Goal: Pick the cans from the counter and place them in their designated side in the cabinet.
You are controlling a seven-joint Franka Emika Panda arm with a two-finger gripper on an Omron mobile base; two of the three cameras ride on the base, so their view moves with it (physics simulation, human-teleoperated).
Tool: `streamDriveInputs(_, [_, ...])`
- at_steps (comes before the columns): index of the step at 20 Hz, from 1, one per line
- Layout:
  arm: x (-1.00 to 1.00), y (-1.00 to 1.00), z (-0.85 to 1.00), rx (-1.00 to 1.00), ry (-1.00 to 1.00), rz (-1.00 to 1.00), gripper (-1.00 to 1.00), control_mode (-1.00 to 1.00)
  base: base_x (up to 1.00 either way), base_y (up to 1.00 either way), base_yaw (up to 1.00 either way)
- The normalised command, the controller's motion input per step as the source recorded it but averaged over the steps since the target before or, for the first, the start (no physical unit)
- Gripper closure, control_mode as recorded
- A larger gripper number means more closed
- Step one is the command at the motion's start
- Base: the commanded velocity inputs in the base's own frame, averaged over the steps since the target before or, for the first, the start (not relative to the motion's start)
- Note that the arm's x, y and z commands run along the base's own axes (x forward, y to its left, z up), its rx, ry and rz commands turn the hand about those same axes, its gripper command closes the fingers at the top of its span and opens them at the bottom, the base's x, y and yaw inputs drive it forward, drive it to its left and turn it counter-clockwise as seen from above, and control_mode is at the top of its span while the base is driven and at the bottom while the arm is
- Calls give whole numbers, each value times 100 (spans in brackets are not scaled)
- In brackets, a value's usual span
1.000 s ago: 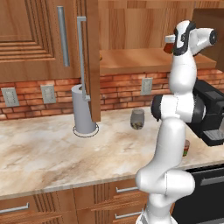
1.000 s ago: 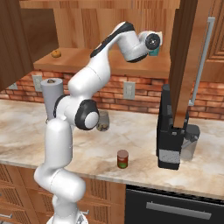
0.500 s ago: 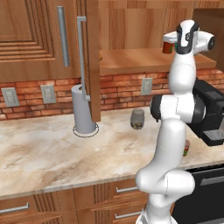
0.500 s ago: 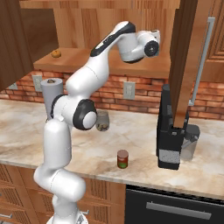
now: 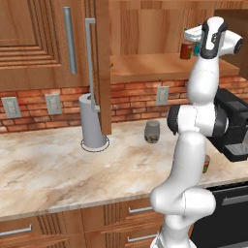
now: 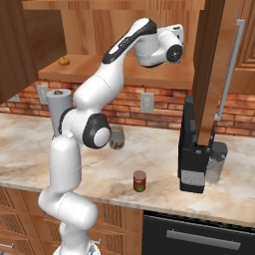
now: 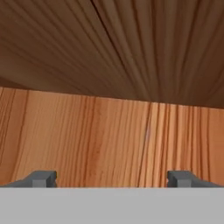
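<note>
One red can (image 5: 186, 50) stands upright on the cabinet shelf (image 5: 145, 65), free of any grip. My gripper (image 5: 192, 35) hangs just above and beside it, at the top of the raised arm. In the hand view the gripper (image 7: 111, 179) is open, its fingertips (image 7: 41, 178) wide apart with only wood grain between them. A second red can (image 6: 140, 181) stands on the counter (image 6: 159, 169) near the front edge. In the left base view that can (image 5: 207, 163) peeks out behind the arm.
A greyish glass jar (image 5: 152, 131) stands on the counter by the brick wall. A paper towel roll (image 5: 92, 123) stands to the left, under the open cabinet door (image 5: 99, 63). A black coffee machine (image 6: 196, 149) stands at the right. A small orange thing (image 6: 63, 61) lies on the shelf's left side.
The hand has turned and drawn slightly up and back from the can on the shelf, which now shows more fully. The jaws have opened and let go of the can. The can, tilted in the grip before, now stands upright.
</note>
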Motion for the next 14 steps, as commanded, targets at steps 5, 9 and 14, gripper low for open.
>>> streamDriveInputs(5, [-56, 4, 15, 0, 3, 5, -100, -100, 0, 0, 0])
streamDriveInputs(9, [-76, 12, -11, -3, 6, 6, -100, -100, 0, 0, 0])
streamDriveInputs(14, [-86, 41, -30, -4, 2, 7, -100, -100, 0, 0, 0])
